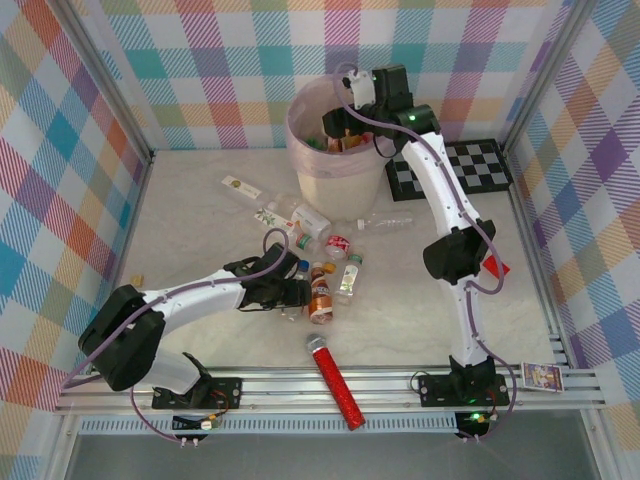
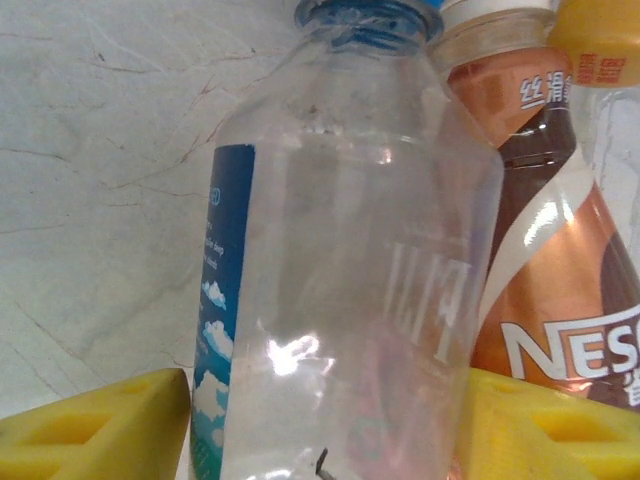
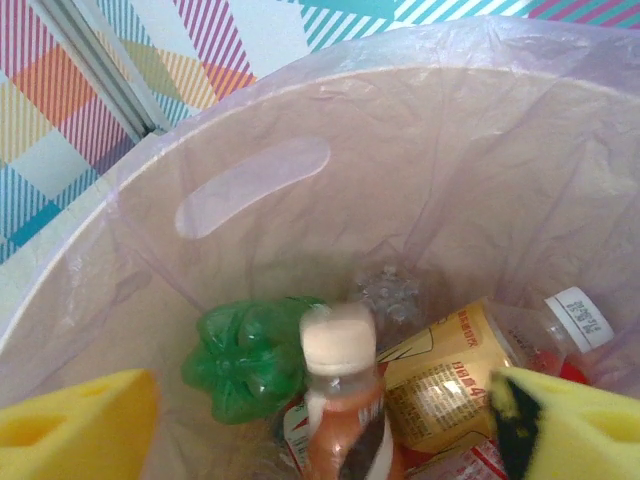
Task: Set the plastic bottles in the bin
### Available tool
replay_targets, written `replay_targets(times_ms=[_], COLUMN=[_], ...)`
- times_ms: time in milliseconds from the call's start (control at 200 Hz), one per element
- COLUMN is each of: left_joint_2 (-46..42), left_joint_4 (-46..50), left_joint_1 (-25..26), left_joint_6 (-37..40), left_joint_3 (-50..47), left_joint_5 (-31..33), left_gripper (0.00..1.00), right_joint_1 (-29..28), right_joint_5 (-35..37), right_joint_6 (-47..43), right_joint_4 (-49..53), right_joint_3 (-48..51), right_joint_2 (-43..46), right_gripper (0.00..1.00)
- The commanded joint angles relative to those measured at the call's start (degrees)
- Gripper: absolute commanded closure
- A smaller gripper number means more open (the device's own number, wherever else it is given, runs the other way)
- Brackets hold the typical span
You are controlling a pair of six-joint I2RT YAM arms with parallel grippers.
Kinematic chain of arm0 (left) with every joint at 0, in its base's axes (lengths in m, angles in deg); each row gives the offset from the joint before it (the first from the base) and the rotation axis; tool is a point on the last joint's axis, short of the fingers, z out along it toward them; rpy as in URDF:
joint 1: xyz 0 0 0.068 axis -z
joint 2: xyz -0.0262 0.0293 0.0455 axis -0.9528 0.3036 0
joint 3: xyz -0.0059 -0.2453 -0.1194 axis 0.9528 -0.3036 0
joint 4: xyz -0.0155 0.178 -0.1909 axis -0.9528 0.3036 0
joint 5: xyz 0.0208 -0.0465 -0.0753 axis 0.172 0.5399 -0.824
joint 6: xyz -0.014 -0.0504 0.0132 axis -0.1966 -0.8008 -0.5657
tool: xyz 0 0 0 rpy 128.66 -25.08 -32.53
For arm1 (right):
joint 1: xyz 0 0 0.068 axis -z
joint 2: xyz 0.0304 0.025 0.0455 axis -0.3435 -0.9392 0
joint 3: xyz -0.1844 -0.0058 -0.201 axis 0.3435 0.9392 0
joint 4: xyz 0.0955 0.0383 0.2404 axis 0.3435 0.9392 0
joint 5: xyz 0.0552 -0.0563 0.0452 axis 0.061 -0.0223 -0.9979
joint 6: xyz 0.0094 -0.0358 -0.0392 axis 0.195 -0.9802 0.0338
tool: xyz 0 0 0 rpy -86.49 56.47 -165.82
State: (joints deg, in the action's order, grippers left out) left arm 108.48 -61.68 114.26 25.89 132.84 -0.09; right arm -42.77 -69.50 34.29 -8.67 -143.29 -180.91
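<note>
- Left fingers (image 2: 90, 430) flank a clear blue-capped bottle (image 2: 340, 300) on the table (image 2: 100, 150); I cannot tell whether they pinch it.
- More bottles (image 1: 310, 222) lie beyond it.
- Farthest off, right fingers (image 3: 75, 425) are spread above the bin (image 3: 250, 190), with a brown bottle (image 3: 345, 440) inside.

The clear bottle (image 2: 350, 280) is glossy, see-through plastic with bright glare spots and a smooth printed blue label. The brown bottle (image 2: 560, 300) wears a shiny film wrap. The yellow pads (image 2: 90, 430) look like matt foam. The table (image 2: 100, 150) is matt and pale, with fine marble-like veins. The bag (image 3: 450, 130) lining the bin (image 1: 340, 185) is thin, wrinkled, translucent plastic. The microphone (image 1: 340, 390) glitters red.
</note>
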Motion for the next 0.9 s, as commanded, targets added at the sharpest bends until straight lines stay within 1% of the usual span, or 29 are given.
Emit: replay_targets(times_ms=[0,20,60,180,245,305,420,545,665,720,820,895], left_joint_2=[1.02,1.17,1.12,0.87,0.72,0.36,-0.8,-2.88,-4.37,-4.28,-3.49,-2.95], left_joint_4=[0.5,0.5,0.54,1.09,1.69,2.25,3.76,6.85,9.16,10.55,12.33,11.47], left_joint_1=[0.66,0.63,0.65,0.62,0.61,0.67,0.68,0.69,0.6,0.56,0.4,0.13], left_joint_6=[-0.3,-0.31,-0.3,-0.23,0.08,0.54,2.03,4.45,7.75,9.63,13.19,15.64], left_joint_3=[0.21,0.14,0.19,0.41,0.7,1.15,2.23,4.71,8.18,10.6,14.7,16.82], left_joint_5=[1.0,1.05,1.17,1.78,2.12,2.47,3.33,5.2,5.93,6.06,6.19,5.12], left_gripper=[0.36,0.37,0.38,0.44,0.47,0.5,0.58,0.59,0.61,0.61,0.61,0.62], right_joint_1=[0.09,0.09,0.12,0.09,0.09,0.09,0.09,0.09,0.17,0.26,0.26,0.22], right_joint_5=[0.65,0.7,0.61,0.76,0.46,-0.55,0.77,3.62,4.08,4.19,4.83,3.39], right_joint_6=[-1.45,-1.47,-1.69,-1.42,-1.07,-1.19,-0.03,2.21,5.55,7.62,12.06,15.41], right_joint_4=[-0.05,0.09,0.3,0.99,0.74,-0.5,-4.72,-5.11,-9.6,-10.84,-10.78,-10.27], right_joint_3=[-0.06,0.03,0.0,0.46,2.23,5.81,18.75,34.36,55.22,63.06,73.32,79.21], right_joint_2=[3.49,3.88,4.74,8.59,11.62,15.4,24.74,36.41,49.57,54.62,61.82,65.85], right_gripper=[0.03,0.01,0.0,0.01,0.01,0.01,0.01,0.01,0.01,0.01,0.01,0.01])
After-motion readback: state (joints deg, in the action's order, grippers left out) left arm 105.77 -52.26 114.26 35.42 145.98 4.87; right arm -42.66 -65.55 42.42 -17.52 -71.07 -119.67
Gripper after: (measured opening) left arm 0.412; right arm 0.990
